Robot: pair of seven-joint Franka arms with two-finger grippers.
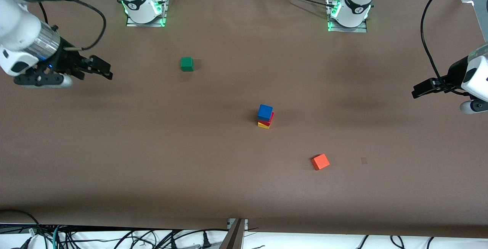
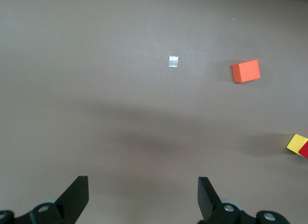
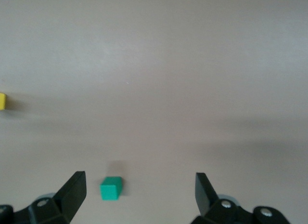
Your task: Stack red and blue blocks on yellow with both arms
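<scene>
In the middle of the table stands a stack of three cubes: the blue block (image 1: 265, 111) on top, the red block (image 1: 270, 119) under it, the yellow cube (image 1: 262, 125) at the bottom. My left gripper (image 1: 416, 90) hangs open and empty over the left arm's end of the table, well away from the stack. Its wrist view shows its open gripper (image 2: 143, 185) over bare table, with the yellow cube (image 2: 297, 142) and a sliver of the red block (image 2: 304, 150) at the edge. My right gripper (image 1: 108, 71) hangs open and empty over the right arm's end.
A green cube (image 1: 187, 64) sits toward the right arm's base and shows between the right gripper's fingers (image 3: 111, 188). An orange cube (image 1: 320, 161) lies nearer the front camera than the stack (image 2: 246, 71). A small tape patch (image 1: 364, 160) lies beside it.
</scene>
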